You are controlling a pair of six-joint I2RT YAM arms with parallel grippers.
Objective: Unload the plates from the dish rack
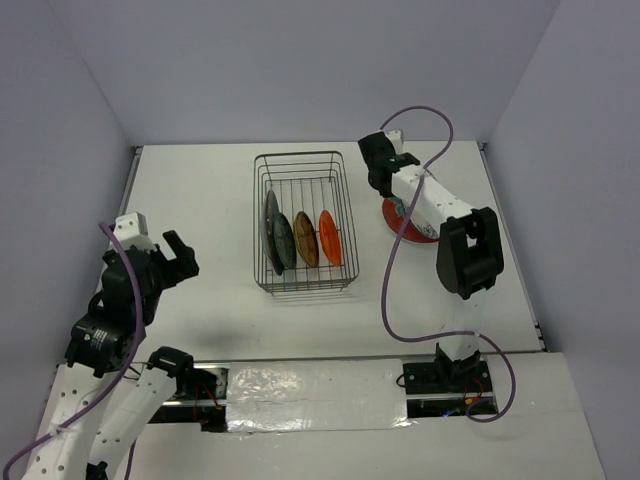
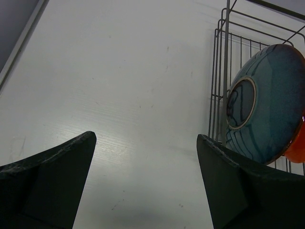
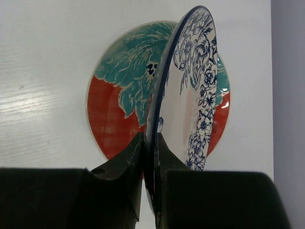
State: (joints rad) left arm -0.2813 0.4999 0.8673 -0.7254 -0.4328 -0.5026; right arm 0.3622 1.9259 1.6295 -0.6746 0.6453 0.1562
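Observation:
The wire dish rack (image 1: pixel 305 165) stands mid-table with several plates upright in it: a large dark teal one (image 1: pixel 271 232), a smaller teal one (image 1: pixel 285 241), a yellow-brown one (image 1: pixel 306 238) and an orange one (image 1: pixel 330 237). My right gripper (image 3: pixel 151 138) is shut on the rim of a white plate with blue flowers (image 3: pixel 190 90), held on edge just above a red and teal plate (image 3: pixel 119 95) lying flat on the table right of the rack (image 1: pixel 418 235). My left gripper (image 2: pixel 147 138) is open and empty, left of the rack (image 2: pixel 224 71), facing a teal-blue plate (image 2: pixel 271 109).
White walls close in the table at the left, back and right. An orange plate's edge (image 2: pixel 296 145) shows behind the teal one. The right arm's purple cable (image 1: pixel 392 270) loops over the table between the rack and the right arm.

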